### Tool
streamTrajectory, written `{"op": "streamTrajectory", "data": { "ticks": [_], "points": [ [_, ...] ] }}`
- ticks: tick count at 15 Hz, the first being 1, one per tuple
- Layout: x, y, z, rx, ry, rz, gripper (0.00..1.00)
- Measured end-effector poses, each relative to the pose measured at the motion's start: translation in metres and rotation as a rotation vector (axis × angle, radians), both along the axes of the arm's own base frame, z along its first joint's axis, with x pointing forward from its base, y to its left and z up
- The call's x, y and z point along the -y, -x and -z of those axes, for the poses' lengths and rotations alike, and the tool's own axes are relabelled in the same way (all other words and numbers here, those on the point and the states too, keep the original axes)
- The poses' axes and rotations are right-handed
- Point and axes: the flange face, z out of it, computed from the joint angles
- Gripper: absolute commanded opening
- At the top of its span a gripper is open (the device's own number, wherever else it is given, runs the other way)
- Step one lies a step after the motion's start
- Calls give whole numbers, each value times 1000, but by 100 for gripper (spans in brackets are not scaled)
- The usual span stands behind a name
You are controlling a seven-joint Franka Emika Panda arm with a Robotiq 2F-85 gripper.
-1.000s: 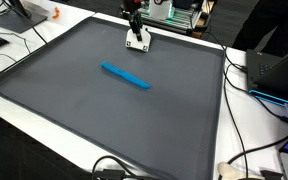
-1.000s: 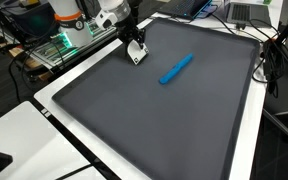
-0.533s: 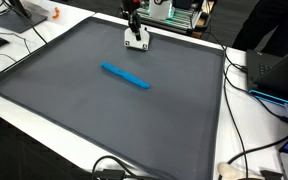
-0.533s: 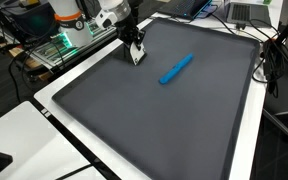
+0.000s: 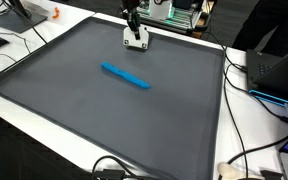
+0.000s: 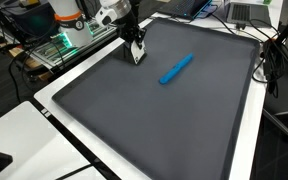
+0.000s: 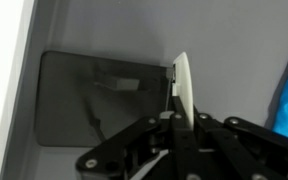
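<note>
A white table (image 5: 246, 120) in a laboratory room carries a large dark grey mat (image 5: 104, 115) with a raised rim, seen in both exterior views (image 6: 154, 120). Black fingers (image 5: 133, 30) of the arm stand over the mat's far border, clamped on a thin white flat rectangular piece (image 5: 136, 41). The piece hangs below the fingertips and close to the mat (image 6: 137, 54); whether its lower edge touches the surface cannot be told. In the wrist view the white piece (image 7: 184, 88) appears edge-on and projects forward from between the two fingers (image 7: 212, 128), one on each flat face. A long blue plastic stick (image 5: 125, 76) (image 6: 176, 69) lies flat near the mat's centre, well apart from the fingers, and enters the wrist view only at the frame's edge (image 7: 287, 90). Black cables (image 5: 246, 150) run along the table beside the mat.
</note>
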Motion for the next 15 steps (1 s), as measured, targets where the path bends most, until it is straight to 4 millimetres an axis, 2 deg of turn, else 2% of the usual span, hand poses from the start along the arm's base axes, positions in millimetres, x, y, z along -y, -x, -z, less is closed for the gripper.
{"op": "streamTrajectory", "data": {
  "ticks": [4,8,12,15],
  "points": [
    [-6,-4,-21,30,6,-11,1],
    [-20,-8,-48,17,57,-122,1],
    [-43,-2,-89,5,104,-287,1],
    [-63,-6,-122,-1,131,-414,1]
  ]
}}
